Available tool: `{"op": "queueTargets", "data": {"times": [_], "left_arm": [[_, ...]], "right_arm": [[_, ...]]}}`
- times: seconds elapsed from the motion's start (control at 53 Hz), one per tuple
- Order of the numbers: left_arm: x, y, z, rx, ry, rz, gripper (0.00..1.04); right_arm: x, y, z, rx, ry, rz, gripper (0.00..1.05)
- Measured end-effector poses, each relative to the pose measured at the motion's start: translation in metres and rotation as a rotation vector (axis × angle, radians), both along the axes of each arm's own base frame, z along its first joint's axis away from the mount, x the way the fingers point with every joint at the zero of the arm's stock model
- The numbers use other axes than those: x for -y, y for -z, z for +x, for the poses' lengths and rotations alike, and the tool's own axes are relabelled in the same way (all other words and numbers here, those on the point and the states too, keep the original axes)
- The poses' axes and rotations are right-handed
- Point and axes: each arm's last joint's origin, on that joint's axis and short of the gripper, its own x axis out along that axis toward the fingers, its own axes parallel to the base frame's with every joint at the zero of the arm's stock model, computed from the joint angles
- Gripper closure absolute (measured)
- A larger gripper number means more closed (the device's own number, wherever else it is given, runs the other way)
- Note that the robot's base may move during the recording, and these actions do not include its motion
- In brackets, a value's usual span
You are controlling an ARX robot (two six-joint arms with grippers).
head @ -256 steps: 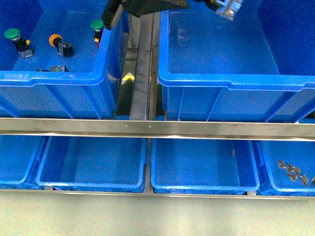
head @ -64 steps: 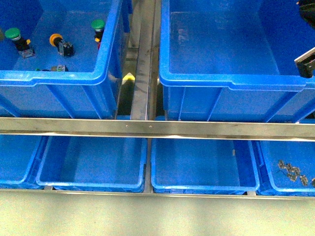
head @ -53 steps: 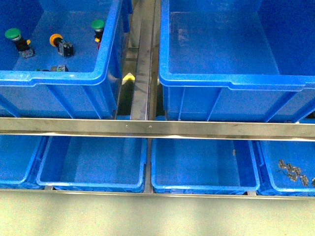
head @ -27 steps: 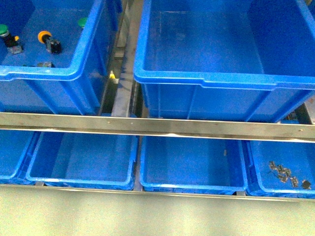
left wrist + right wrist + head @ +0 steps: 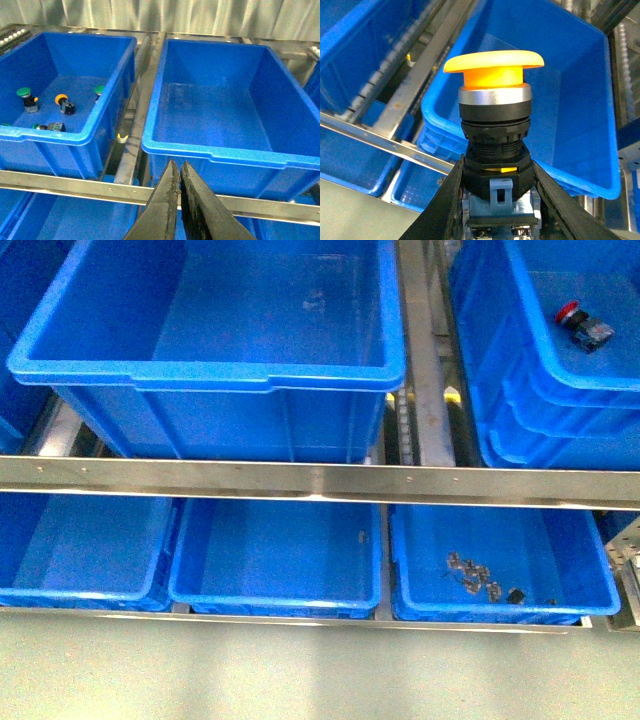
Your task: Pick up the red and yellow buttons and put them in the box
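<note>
Blue plastic filled nearly everything I could see: the big deep box (image 5: 210,375) sat on the upper level of the steel rack, its inside bare, and I took it as my landmark. To the right of the box, across a metal rail (image 5: 420,360), stood a stack of blue crates (image 5: 520,410), and in the top one lay the red button (image 5: 583,324), tipped on its side near the far right edge of the front view. Below the box, under the long steel crossbar (image 5: 320,482), ran a row of shallower trays (image 5: 275,560); the tray below and right of the box held a small scatter of metal bits (image 5: 475,575). The right hand (image 5: 495,200) was clamped on the yellow button (image 5: 493,125), its dark fingers (image 5: 445,200) pressed against either side of the black body, the mushroom cap standing upright above them, with a blue crate behind it. The left hand (image 5: 180,192) had its two dark tips drawn together with barely a slit between them and nothing in it, poised in front of the box's near rim. To the left of the box in that wrist view sat another crate (image 5: 70,135) with green-capped buttons (image 5: 23,93) and an orange-capped one (image 5: 62,100) on its floor.
</note>
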Motion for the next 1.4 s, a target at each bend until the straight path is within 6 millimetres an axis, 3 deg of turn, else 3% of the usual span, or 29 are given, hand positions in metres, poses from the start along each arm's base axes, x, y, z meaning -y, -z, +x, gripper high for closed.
{"op": "queueTargets", "data": {"times": [0.792,1.245,1.395], "left_arm": [[0.0,-0.003,-0.023,0.011,0.002,0.0,1.02],[0.0,0.001,-0.036,-0.006,0.002,0.002,1.02],[0.0,0.001,-0.036,-0.006,0.002,0.002,0.8]], "right_arm": [[-0.01,0.001,0.003,0.013,-0.034,0.025,0.78],[-0.022,0.008,0.017,-0.017,-0.05,0.036,0.78],[-0.026,0.011,0.023,-0.028,-0.044,0.033,0.78]]}}
